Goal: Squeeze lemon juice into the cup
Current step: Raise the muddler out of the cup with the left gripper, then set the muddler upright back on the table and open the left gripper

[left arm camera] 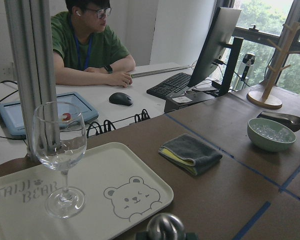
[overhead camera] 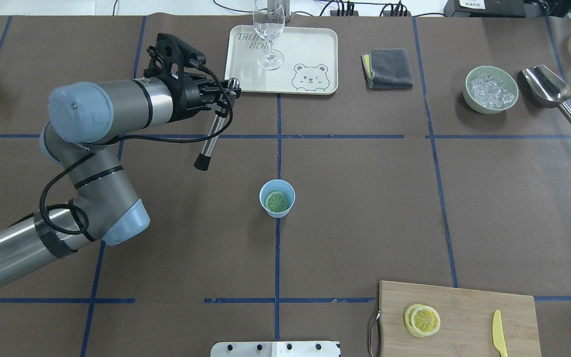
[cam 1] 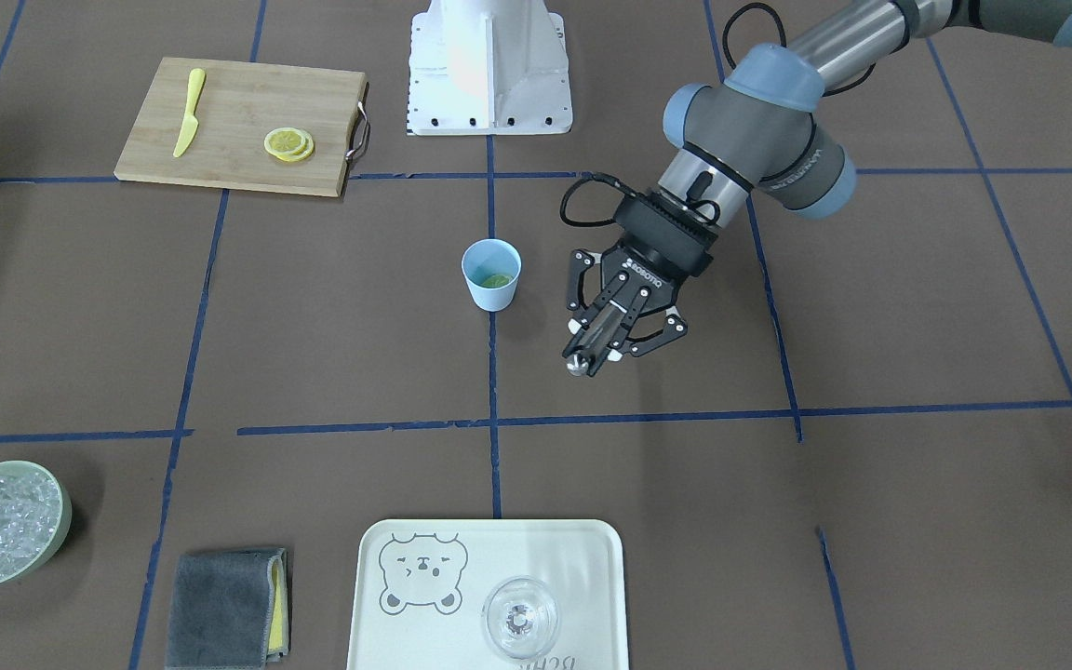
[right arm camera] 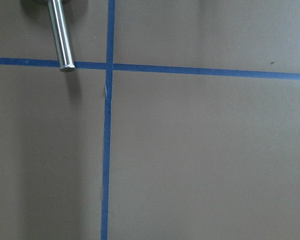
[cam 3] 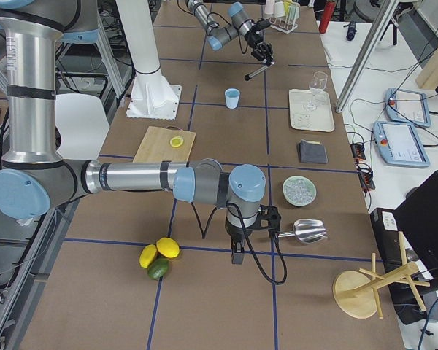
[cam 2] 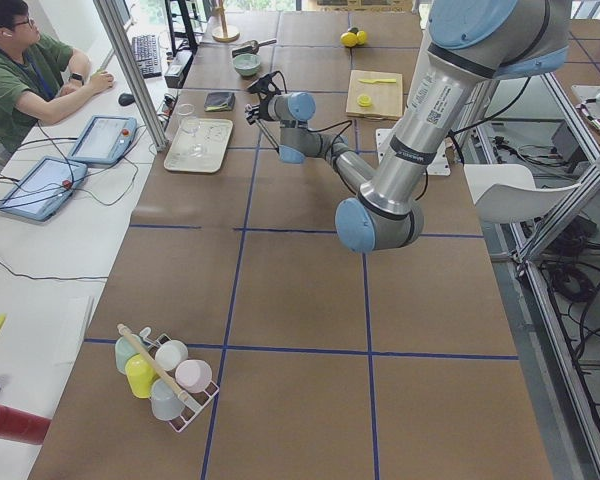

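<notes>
The light-blue cup (overhead camera: 277, 210) (cam 1: 491, 290) stands upright at the table's middle, with one lemon slice (overhead camera: 276, 201) (cam 1: 498, 280) lying flat inside it. Two more lemon slices (overhead camera: 422, 320) (cam 1: 289, 143) overlap on the wooden cutting board (overhead camera: 469, 317). My left gripper (overhead camera: 230, 90) (cam 1: 594, 352) hangs above the table, beside the cup and toward the tray, shut on a steel muddler (overhead camera: 212, 134) that slants down with its black tip low. My right gripper (cam 3: 236, 251) shows only in the exterior right view, near the scoop's handle; it is open.
A cream tray (overhead camera: 315, 54) bears a wine glass (overhead camera: 268, 34). A grey cloth (overhead camera: 389, 68), a green bowl of ice (overhead camera: 491, 90) and a metal scoop (overhead camera: 548, 89) lie along the far side. A yellow knife (overhead camera: 498, 339) rests on the board. A person sits at the desk (left arm camera: 90, 45).
</notes>
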